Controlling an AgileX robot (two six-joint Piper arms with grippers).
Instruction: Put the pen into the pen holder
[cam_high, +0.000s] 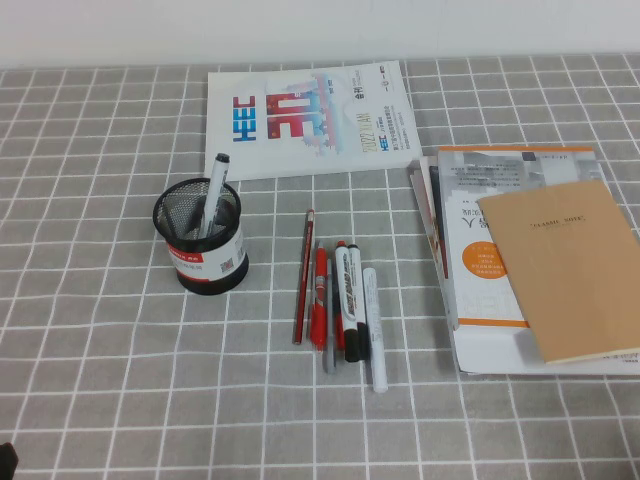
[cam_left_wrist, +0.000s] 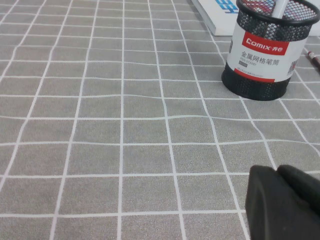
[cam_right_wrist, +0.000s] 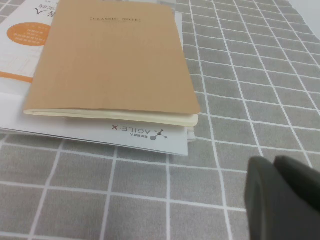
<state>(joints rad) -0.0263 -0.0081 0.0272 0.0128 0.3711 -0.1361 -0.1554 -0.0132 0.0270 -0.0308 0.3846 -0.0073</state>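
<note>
Your pen (cam_high: 373, 328) lies flat on the table (cam_high: 100, 380), rightmost in the row beside the black-capped marker (cam_high: 351, 300), well right of the holder (cam_high: 200, 237). The holder already has a pen standing in it. Left gripper (cam_left_wrist: 280, 197) hovers near-left of the holder; right gripper (cam_right_wrist: 280, 192) near the notebook (cam_right_wrist: 112, 60). Both look pressed together.

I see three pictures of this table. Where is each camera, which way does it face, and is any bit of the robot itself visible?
High view: raised on the robot's side, angled down at the pen holder, the white pen in the pen row, and the tan notebook; the tips of both claws just show at the bottom corners.
Left wrist view: low on the left arm, facing the pen holder; the left claw shows dark at the edge.
Right wrist view: on the right arm, facing the tan notebook; the right claw shows.
Shared: the high view shares the holder with the left wrist view and the notebook with the right.
</note>
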